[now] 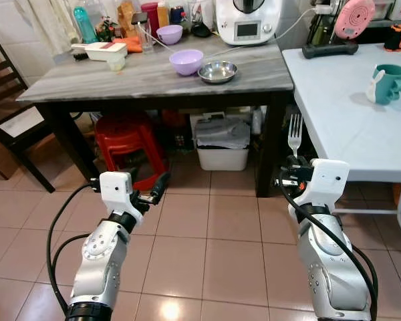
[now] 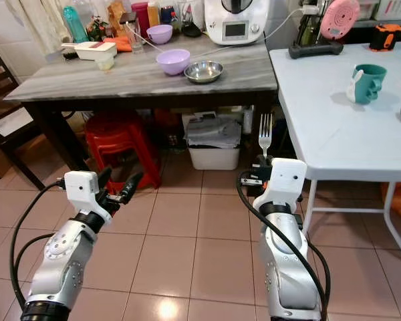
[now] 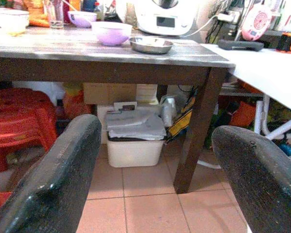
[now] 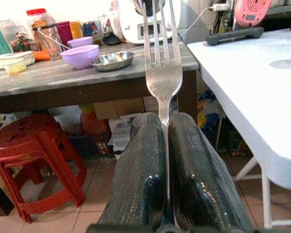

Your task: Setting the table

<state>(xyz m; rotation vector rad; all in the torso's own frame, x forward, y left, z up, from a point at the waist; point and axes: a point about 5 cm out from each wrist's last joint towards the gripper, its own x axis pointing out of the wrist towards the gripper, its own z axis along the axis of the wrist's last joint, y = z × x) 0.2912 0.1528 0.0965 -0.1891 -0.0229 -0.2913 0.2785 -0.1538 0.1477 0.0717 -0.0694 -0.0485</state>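
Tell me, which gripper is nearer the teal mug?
Right. The right gripper, holding a fork, is beside the white table where the mug stands; the left gripper is farther away, over the floor.

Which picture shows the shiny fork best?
The right wrist view: the silver metal fork stands large and upright, pinched in the right gripper. Both eye views show it small, tines up, beside the white table.

Uneven indoor light is filling every view. Glare is shining on the glossy pink tiled floor (image 1: 162, 309) below the grey marble tabletop (image 1: 154, 75), whose underside is lying in shadow. The black fingers (image 3: 53, 179) are looking soft and blurred close up.
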